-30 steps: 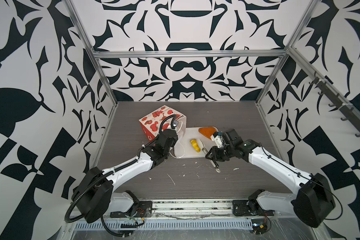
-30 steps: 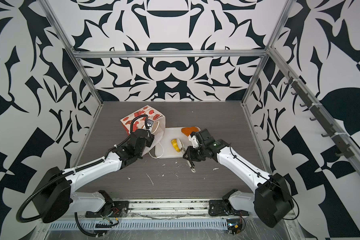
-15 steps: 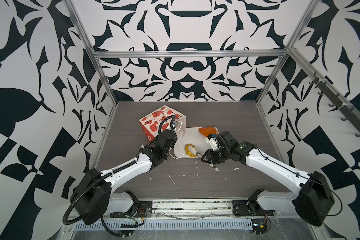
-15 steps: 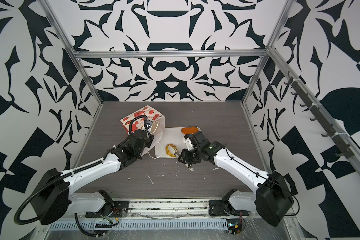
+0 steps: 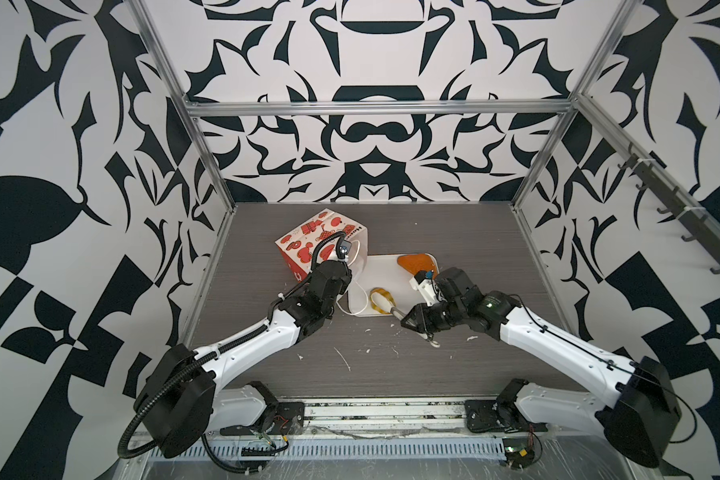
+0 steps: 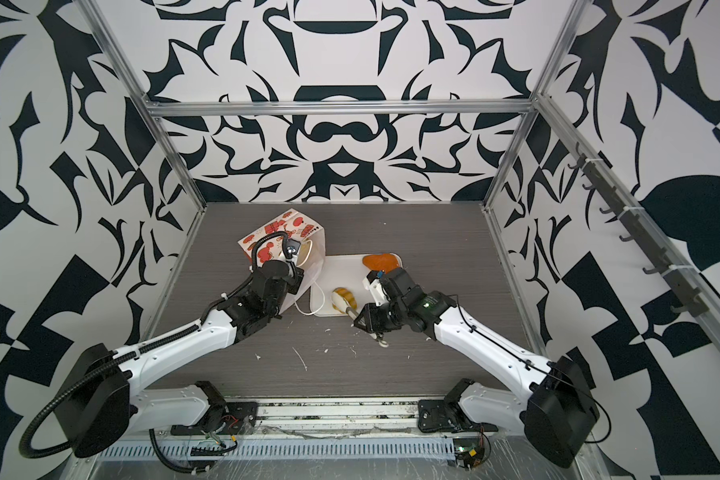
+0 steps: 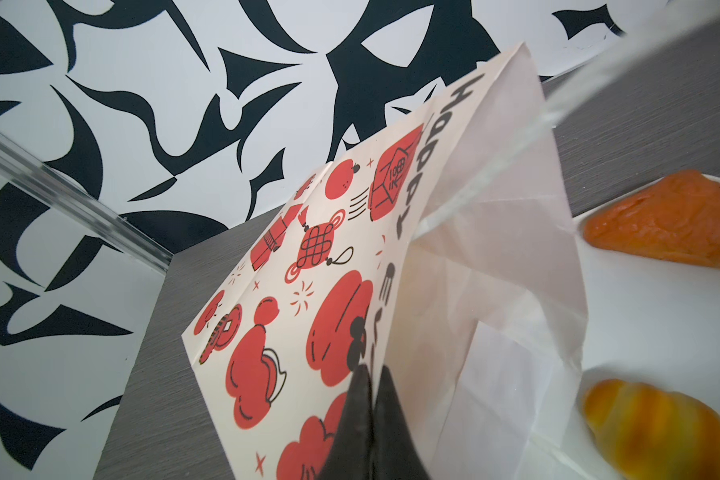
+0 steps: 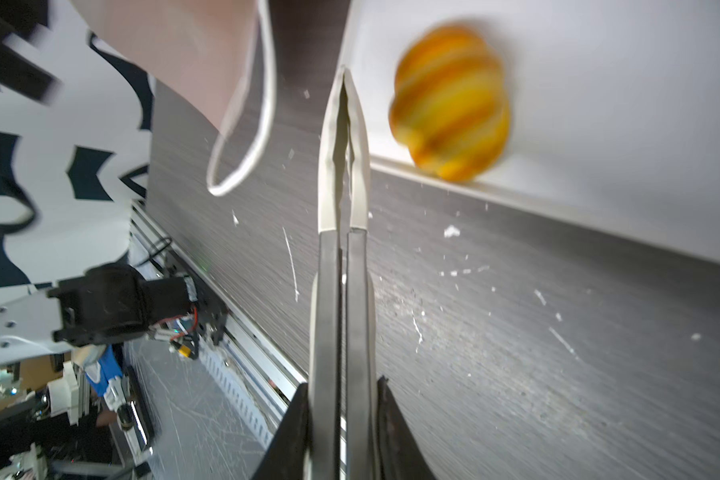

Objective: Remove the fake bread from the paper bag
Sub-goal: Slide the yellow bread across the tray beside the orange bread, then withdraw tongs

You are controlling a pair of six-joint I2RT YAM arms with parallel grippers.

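The paper bag (image 5: 321, 241) (image 6: 283, 237) (image 7: 329, 270) lies tipped at the back left, its mouth toward a white tray (image 5: 385, 270) (image 6: 341, 270). My left gripper (image 5: 344, 270) (image 7: 371, 370) is shut on the bag's rim. Two pieces of fake bread lie on the tray: a yellow croissant (image 5: 381, 300) (image 6: 342, 299) (image 8: 449, 108) near the front edge and an orange triangular piece (image 5: 414, 262) (image 7: 674, 224) at the back. My right gripper (image 5: 412, 322) (image 8: 341, 382) is shut on metal tongs (image 8: 341, 187). The closed tong tips sit just beside the croissant. The bag's inside is hidden.
The bag's white string handle (image 8: 246, 124) loops onto the table (image 5: 391, 374) beside the tray's front left corner. White crumbs (image 5: 344, 359) lie scattered across the dark tabletop. Metal frame posts (image 5: 208, 166) stand at the back corners, and a slotted rail (image 5: 371, 451) runs along the front.
My right arm has moved left along the tray's front edge and the tongs have closed. The croissant has shifted toward the tray's front edge. The left arm still holds the bag.
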